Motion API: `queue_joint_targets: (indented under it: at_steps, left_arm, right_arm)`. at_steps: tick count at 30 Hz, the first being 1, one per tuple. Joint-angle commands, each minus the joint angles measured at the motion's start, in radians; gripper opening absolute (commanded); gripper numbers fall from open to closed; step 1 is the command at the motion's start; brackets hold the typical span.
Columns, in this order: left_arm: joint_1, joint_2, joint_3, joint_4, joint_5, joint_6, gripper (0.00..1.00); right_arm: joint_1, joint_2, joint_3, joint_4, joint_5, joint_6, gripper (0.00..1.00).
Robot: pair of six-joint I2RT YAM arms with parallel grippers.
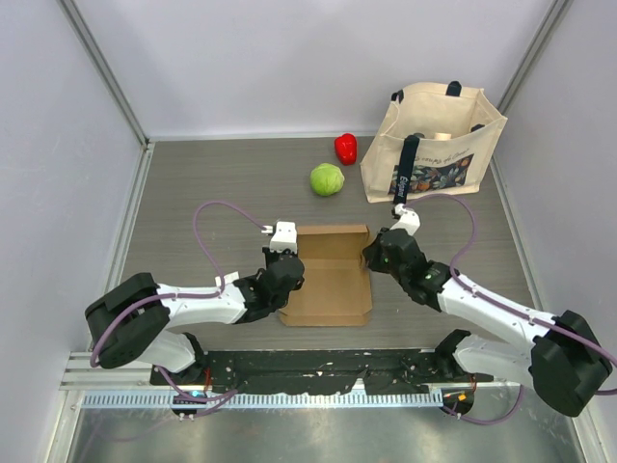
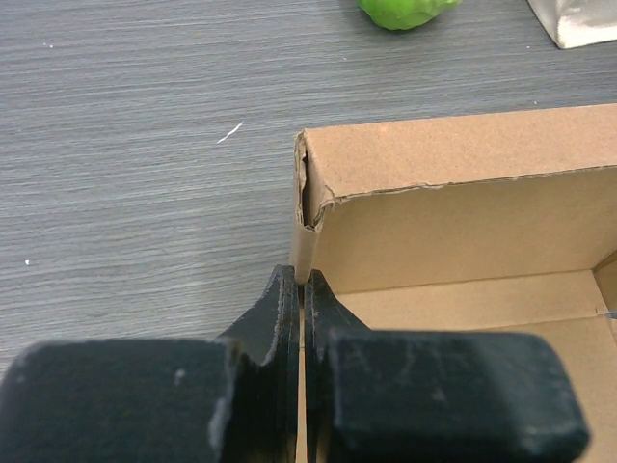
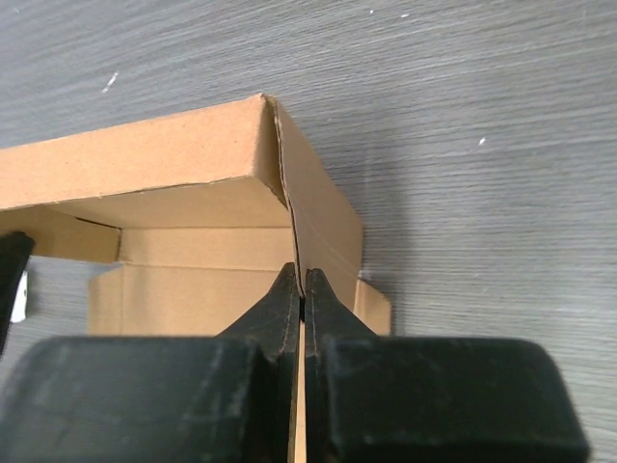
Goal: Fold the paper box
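Both of my grippers are pinched tight on the paper box (image 1: 333,285), which lies open-topped on the grey table (image 1: 193,183) between my arms. My left gripper (image 2: 304,282) clamps the box's upright left wall just short of its far corner, and my right gripper (image 3: 302,282) clamps the upright right wall. Beyond the box sit a green cabbage (image 1: 327,178), a red bell pepper (image 1: 345,148) and, far right, a beige tote bag (image 1: 439,125).

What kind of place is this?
Likely a robot test booth: two arms bolted at a grey table, plain white walls around it, and a box and bag as props.
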Motion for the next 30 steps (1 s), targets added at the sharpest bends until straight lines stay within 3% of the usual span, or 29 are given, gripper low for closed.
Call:
queue_joint_targets:
  at_steps: [1, 4, 10, 13, 17, 22, 25, 30]
  left_arm:
    - [-0.006, 0.009, 0.026, 0.05, -0.011, -0.032, 0.0]
    - [-0.007, 0.012, 0.021, 0.047, -0.011, -0.041, 0.0]
    - [-0.007, -0.003, 0.0, 0.049, -0.023, -0.04, 0.0]
    - [-0.007, -0.008, -0.011, 0.053, -0.025, -0.037, 0.0]
    - [-0.007, -0.005, -0.016, 0.064, -0.023, -0.032, 0.0]
    - [-0.007, -0.007, -0.022, 0.073, -0.023, -0.017, 0.0]
    - [-0.007, -0.008, -0.029, 0.082, -0.022, -0.012, 0.0]
    - [-0.007, -0.003, -0.029, 0.084, -0.02, -0.009, 0.0]
  right_arm:
    - [0.093, 0.041, -0.018, 0.048, 0.185, 0.189, 0.01]
    - [0.144, 0.081, -0.031, 0.064, 0.26, 0.197, 0.01]
    - [0.146, 0.054, -0.057, 0.065, 0.241, 0.09, 0.11]
    - [0.144, 0.002, -0.054, 0.043, 0.178, 0.007, 0.28]
    - [0.133, -0.06, 0.026, -0.082, 0.145, -0.059, 0.44]
    - [0.037, -0.156, 0.127, -0.224, 0.13, -0.131, 0.51]
    - [-0.063, -0.215, 0.178, -0.225, 0.112, -0.16, 0.54]
    - [-0.215, -0.109, 0.238, -0.228, 0.163, -0.297, 0.53]
